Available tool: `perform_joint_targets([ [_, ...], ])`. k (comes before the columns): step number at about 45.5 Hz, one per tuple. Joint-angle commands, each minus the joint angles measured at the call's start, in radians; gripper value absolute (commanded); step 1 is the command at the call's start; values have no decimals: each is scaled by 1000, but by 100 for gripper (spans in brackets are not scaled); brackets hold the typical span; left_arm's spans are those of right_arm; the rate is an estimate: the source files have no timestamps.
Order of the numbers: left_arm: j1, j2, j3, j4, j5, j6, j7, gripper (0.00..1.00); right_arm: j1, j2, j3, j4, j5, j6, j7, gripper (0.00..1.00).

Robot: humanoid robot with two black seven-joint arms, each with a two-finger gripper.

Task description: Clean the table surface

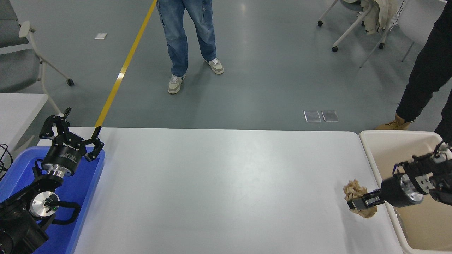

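The white table surface (226, 183) fills the lower middle of the head view. A crumpled ball of brown paper (356, 200) hangs just above its right end, held in my right gripper (358, 203), which is shut on it and reaches in from the right edge. My left gripper (72, 127) is parked open at the lower left, over the blue tray.
A beige bin (406, 141) stands against the table's right end, right beside the held paper. A blue tray (83, 183) sits at the left end, with a smaller white table (17, 106) beyond it. A person in jeans (187, 35) and another in black (427, 70) stand on the far floor.
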Motion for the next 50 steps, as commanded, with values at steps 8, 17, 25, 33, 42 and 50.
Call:
perform_joint_targets([
  [8,0,0,0,0,0,0,0,100,109,-16,159,11,177,7,70,0],
  [17,0,0,0,0,0,0,0,100,137,-16,205,-5,282,9,70,0],
  [25,0,0,0,0,0,0,0,100,132,-16,242,-94,415,20,70,0],
  [33,0,0,0,0,0,0,0,100,115,-13,256,-197,582,35,68,0],
  [42,0,0,0,0,0,0,0,100,48,-1,259,-347,771,40,47,0],
  [50,0,0,0,0,0,0,0,100,-32,-2,329,-433,866,41,-51,0],
])
